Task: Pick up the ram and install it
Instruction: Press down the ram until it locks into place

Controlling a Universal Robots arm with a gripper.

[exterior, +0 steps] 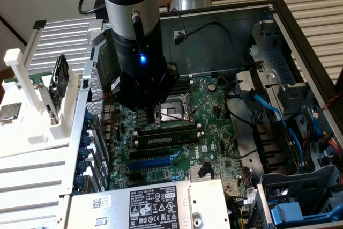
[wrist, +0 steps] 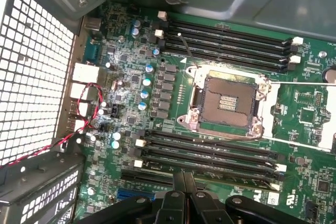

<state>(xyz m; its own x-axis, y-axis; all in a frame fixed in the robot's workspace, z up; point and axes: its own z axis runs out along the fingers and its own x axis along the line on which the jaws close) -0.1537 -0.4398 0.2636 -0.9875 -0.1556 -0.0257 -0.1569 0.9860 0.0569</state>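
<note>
1. Exterior view: the arm's gripper [exterior: 143, 97] hangs low over the motherboard [exterior: 214, 127], just above the empty CPU socket [exterior: 170, 112]. The ram [exterior: 167, 139] lies seated in a black memory slot below the socket, so the install looks done or nearly so. Its long axis runs across the board, rising slightly toward the exterior view's right.
2. Wrist view: the fingers [wrist: 178, 182] are clenched together with nothing between them, tips just above the ram [wrist: 252, 181], which lies lengthwise along the slot bank [wrist: 207, 153].
</note>
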